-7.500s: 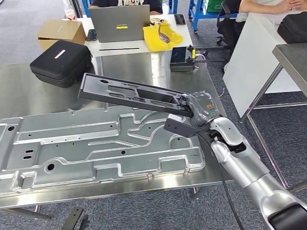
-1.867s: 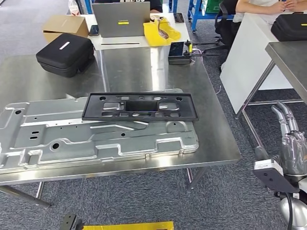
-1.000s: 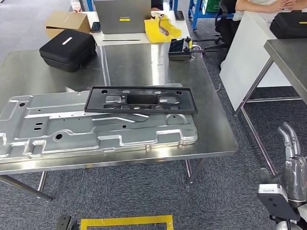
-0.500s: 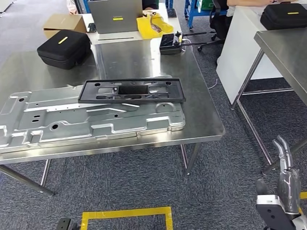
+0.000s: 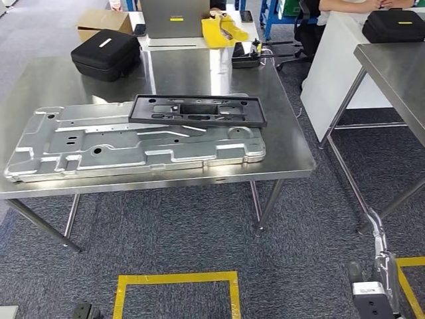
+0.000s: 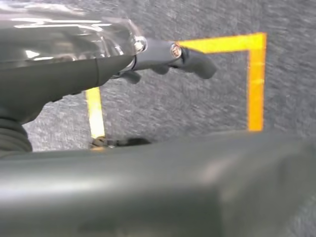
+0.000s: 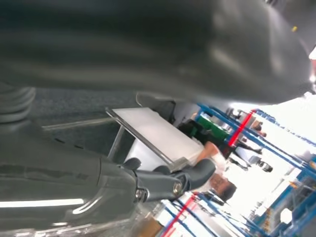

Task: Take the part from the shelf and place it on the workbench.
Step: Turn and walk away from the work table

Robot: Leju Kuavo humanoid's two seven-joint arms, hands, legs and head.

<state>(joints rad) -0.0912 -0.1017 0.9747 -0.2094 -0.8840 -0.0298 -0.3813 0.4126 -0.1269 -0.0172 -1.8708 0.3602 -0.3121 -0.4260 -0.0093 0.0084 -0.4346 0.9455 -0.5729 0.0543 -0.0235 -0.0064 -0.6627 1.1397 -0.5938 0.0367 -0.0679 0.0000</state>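
Now the black part (image 5: 198,109) lies on the workbench (image 5: 281,149), far from my right hand (image 5: 383,266), fingers straight, holding nothing.

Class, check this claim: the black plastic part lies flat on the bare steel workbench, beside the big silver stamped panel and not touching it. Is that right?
Not quite. In the head view the black plastic part lies flat, but on top of the silver stamped panel, along its far edge, not beside it on the workbench.
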